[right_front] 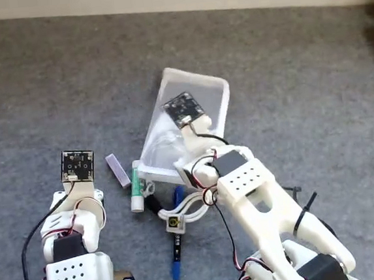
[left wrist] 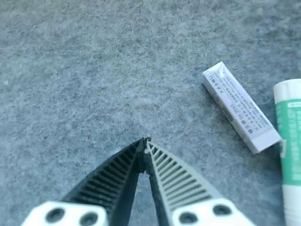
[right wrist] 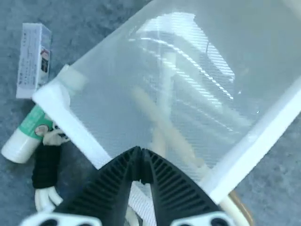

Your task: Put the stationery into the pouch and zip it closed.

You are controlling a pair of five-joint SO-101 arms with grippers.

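**Left hand** (left wrist: pixel 145 141): the fingers are closed tip to tip and hold nothing. It sits low over the bare grey felt-covered counter (right_front: pixel 286 72), just left of the small white rectangular eraser (left wrist: pixel 240 113).

**Right hand** (right wrist: pixel 139 153): the fingers are likewise drawn together, with the tips over the white-banded near edge of the translucent white mesh pouch (right_front: pixel 213 98). No fabric is pinched.

**Task items:** the pouch lies at centre, with pale sticks visible through its mesh. The eraser and the green-and-white glue stick (right_front: pixel 136 186) lie loose at its near-left corner. The blue pen (right_front: pixel 177 249) lies nearer, between the arms.

**Step in hand (judged):** loading the loose stationery, with the eraser the likeliest first pick.
- Part the right fingers fully before you descend.
- Straddle the eraser across its narrow width and close squarely.
- Have the right hand leave the pouch's near edge and go to the loose items at its near-left corner.

**Clearance:**
- The eraser's right side lies just beside the glue stick, so there is little room there.
- To its left and far side the counter is open, so approach from that quarter.
- The right arm overhangs the pen, so expect crowding near it.
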